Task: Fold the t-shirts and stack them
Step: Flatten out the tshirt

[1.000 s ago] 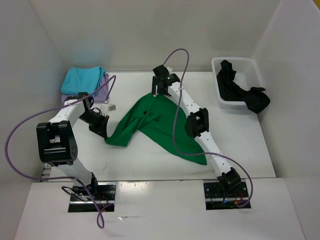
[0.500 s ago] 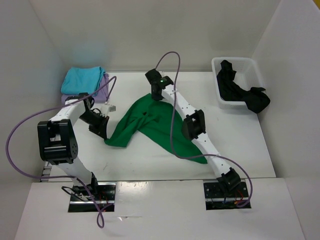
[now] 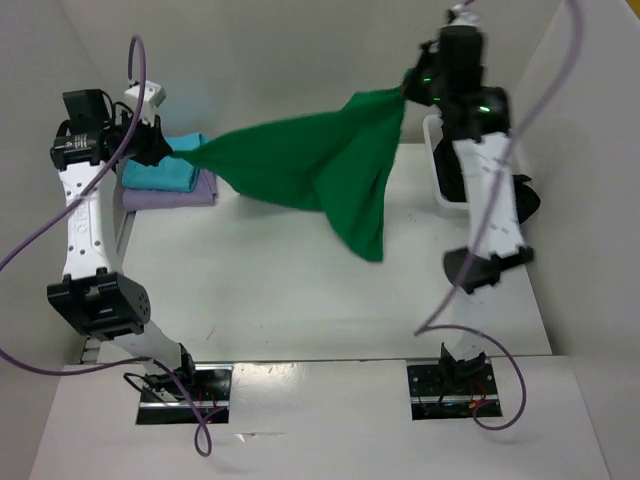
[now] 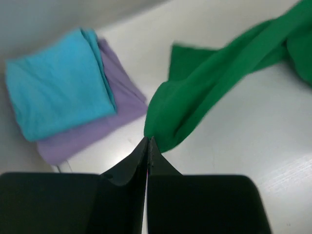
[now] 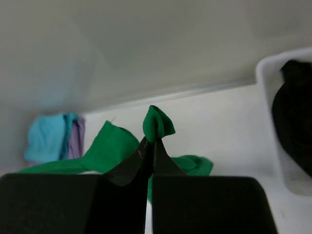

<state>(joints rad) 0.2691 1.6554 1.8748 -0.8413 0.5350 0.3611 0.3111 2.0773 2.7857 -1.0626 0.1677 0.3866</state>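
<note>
The bright green t-shirt (image 3: 320,165) hangs stretched in the air between both raised arms, its lower part drooping toward the table. My left gripper (image 3: 165,150) is shut on its left end (image 4: 161,122), high at the far left. At the upper right, my right gripper (image 3: 412,85) is shut on the other end, a green tuft (image 5: 157,123) poking past its closed tips. Under the left gripper lies the folded turquoise t-shirt (image 3: 158,173) on the folded lavender t-shirt (image 3: 175,192). The black t-shirt (image 3: 522,200) spills over the bin's side, partly hidden by the right arm.
A white plastic bin (image 3: 437,165) stands at the back right behind the right arm's upper link. White walls (image 3: 260,60) close in the table (image 3: 300,290) at the back and on both sides. Purple cables loop off both arms.
Both arms have swung up from the table, lifting the green t-shirt off it and spreading it in the air. The right gripper closed on the shirt's far edge.
</note>
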